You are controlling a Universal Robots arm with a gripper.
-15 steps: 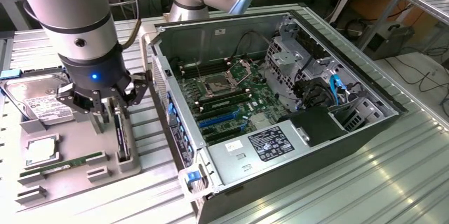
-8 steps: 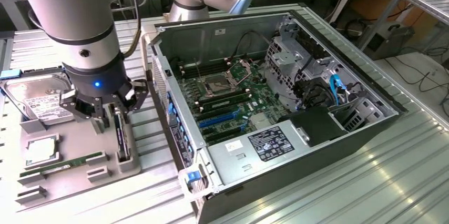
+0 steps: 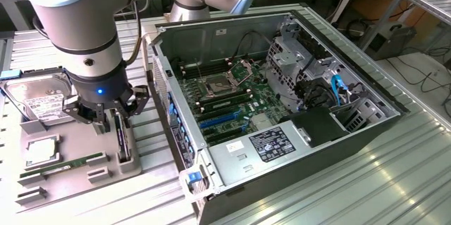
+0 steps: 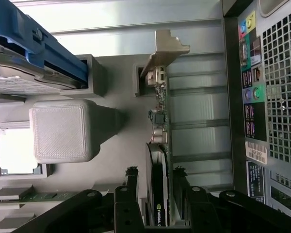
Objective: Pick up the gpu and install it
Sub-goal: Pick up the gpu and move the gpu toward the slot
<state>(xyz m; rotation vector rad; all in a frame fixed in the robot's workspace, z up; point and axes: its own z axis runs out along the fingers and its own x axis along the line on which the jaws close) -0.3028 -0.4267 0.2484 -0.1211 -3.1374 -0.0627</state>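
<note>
The gpu stands on edge in a slot of the grey holder tray, to the exterior view's left of the open computer case. In the wrist view the gpu is a thin green card with a black fan part and a silver end bracket at its far end. My gripper is low over the card. Its black fingers straddle the fan end of the gpu, one on each side with small gaps, so the gripper looks open around it.
On the tray lie a hard drive, a CPU and a RAM stick. Inside the case, the motherboard shows blue slots. The case's rear panel is close beside the card. A grey block stands beside it.
</note>
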